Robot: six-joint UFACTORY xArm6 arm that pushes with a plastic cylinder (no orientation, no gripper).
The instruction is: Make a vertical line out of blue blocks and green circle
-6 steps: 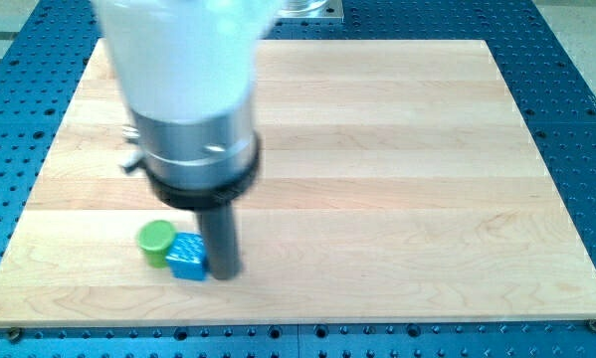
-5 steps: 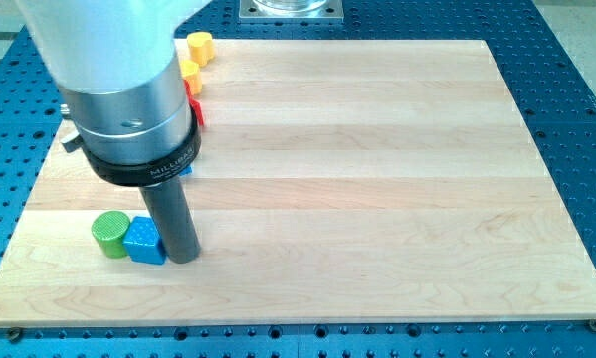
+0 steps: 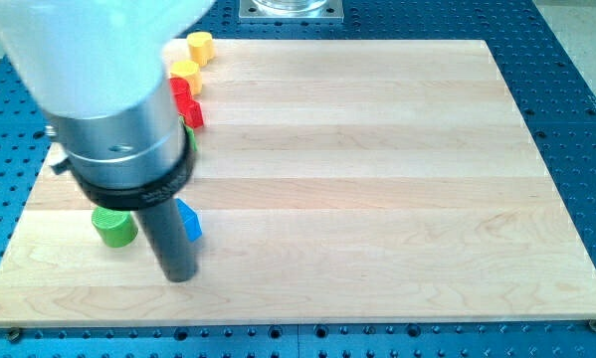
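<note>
The green circle [image 3: 113, 227] lies near the view's bottom left of the wooden board [image 3: 377, 149], its top edge under the arm's body. A blue block [image 3: 189, 220] shows partly, just right of the dark rod; its shape is unclear. My tip [image 3: 180, 276] rests on the board below the blue block and to the lower right of the green circle, apart from both. No second blue block shows; the arm's body hides much of the left side.
At the view's top left stand a yellow block [image 3: 199, 45], a second yellow block [image 3: 185, 71], a red block [image 3: 181, 89] and another red block [image 3: 192, 113]. A green sliver [image 3: 190, 136] peeks out beside the arm. Blue perforated table surrounds the board.
The arm moved left, then slightly down the view. The green circle slid left. The blue block seen left of the rod no longer shows there; a blue block now shows at the rod's right.
</note>
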